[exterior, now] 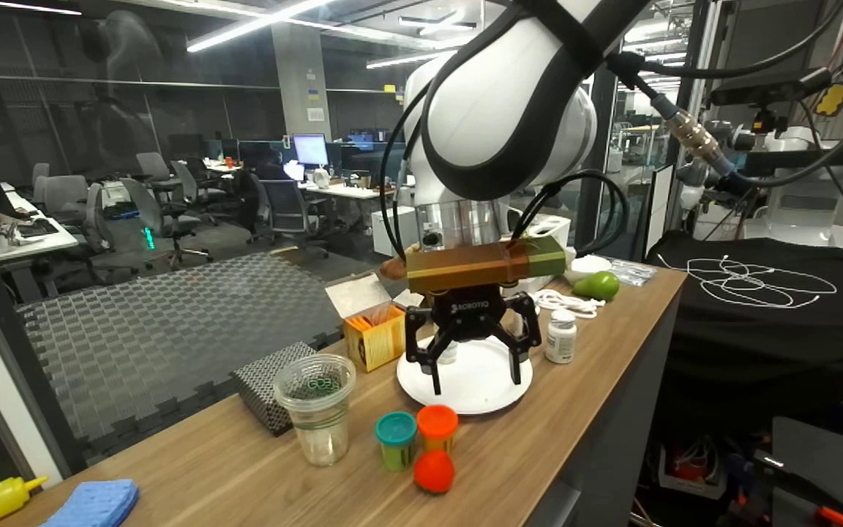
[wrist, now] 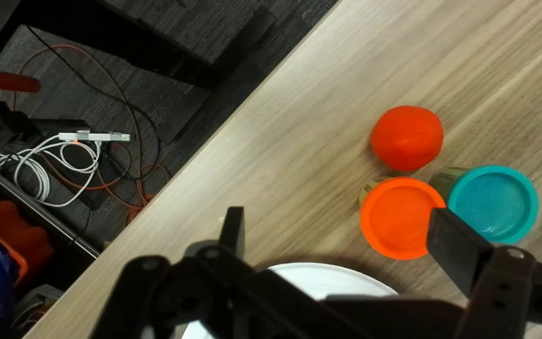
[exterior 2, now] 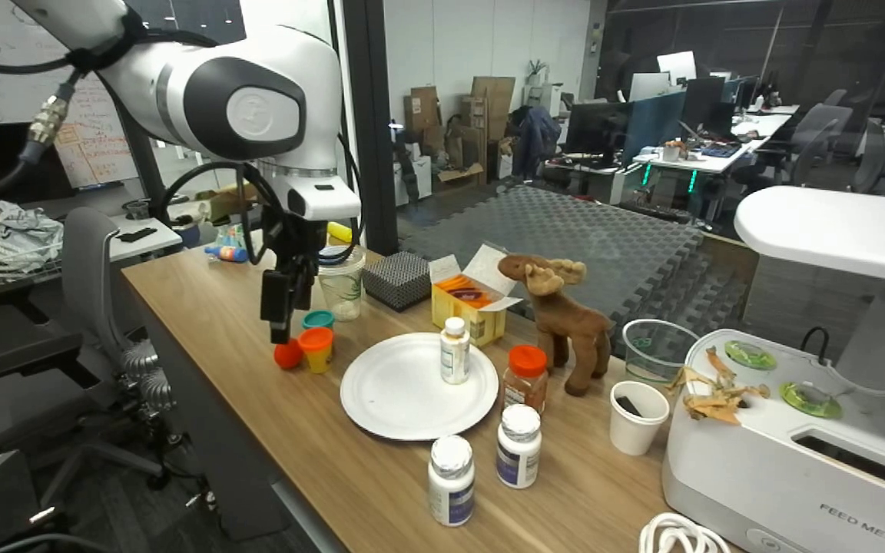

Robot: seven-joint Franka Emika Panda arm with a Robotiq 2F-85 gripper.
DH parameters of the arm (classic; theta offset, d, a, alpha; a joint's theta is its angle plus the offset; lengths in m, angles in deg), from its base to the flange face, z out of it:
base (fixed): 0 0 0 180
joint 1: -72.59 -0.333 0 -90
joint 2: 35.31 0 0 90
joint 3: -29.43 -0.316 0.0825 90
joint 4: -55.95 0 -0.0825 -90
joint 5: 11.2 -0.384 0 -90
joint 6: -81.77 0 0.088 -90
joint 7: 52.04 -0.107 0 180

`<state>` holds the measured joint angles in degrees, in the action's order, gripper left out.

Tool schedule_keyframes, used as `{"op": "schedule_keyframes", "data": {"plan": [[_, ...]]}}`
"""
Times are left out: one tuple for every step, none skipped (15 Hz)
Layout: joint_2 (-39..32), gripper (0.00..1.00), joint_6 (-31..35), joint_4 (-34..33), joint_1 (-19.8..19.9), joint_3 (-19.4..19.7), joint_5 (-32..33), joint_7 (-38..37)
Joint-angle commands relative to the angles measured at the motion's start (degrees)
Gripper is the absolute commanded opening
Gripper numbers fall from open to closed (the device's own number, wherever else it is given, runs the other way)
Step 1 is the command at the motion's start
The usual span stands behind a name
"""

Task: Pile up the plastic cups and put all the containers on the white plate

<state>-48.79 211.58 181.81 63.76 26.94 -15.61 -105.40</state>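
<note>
The containers are bunched at the near end of the bench, in an exterior view, and a red lump is parked just in front of them: should it be brushed, it might be sent rolling towards the edge. Close together are stood the teal container and the orange container, and here trouble could be struck: in the wrist view one finger is seen across both lids, so by a straight lowering a lid could be hit or a neighbour tipped. Beside them, the clear plastic cup; whether a second is nested inside cannot be told, and its wall, probably thin, could be buckled by a hard squeeze. The gripper is spread wide above, with nothing pinched. Farther back, part of the white plate is taken by a white bottle, which could be toppled if containers are set too close. Farthest off, another clear cup is partly hidden by a white machine; on that reach, a brown toy moose could be clipped.
</note>
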Motion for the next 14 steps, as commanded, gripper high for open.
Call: {"op": "schedule_keyframes", "data": {"plan": [[-0.1, 1.0, -0.1, -0.1, 0.0, 0.0, 0.0, 0.0], [-0.1, 1.0, -0.1, -0.1, 0.0, 0.0, 0.0, 0.0], [-0.1, 1.0, -0.1, -0.1, 0.0, -0.1, 0.0, 0.0], [-0.1, 1.0, -0.1, -0.1, 0.0, -0.1, 0.0, 0.0], [-0.1, 1.0, -0.1, -0.1, 0.0, -0.1, 0.0, 0.0], [-0.5, 1.0, 0.4, -0.2, -0.1, -0.1, -1.9, -2.7], [-0.7, 1.0, 2.1, 0.1, -0.3, 0.0, -2.8, -5.6], [-1.0, 1.0, 3.7, 0.3, -0.9, 0.3, -2.7, -9.7], [-1.7, 1.0, 5.1, 0.2, -1.2, 0.2, -3.0, -12.5], [-2.8, 1.0, 6.7, -0.2, -1.5, 0.3, -2.9, -15.6], [-3.8, 1.0, 8.4, -0.6, -1.9, 0.5, -2.6, -18.8], [-5.0, 1.0, 10.4, -0.9, -2.3, 0.8, -1.8, -22.1], [-5.9, 1.0, 12.2, -1.0, -2.8, 1.2, -1.3, -25.3], [-6.9, 1.0, 14.6, -1.1, -3.4, 1.8, -0.6, -28.6]]}}
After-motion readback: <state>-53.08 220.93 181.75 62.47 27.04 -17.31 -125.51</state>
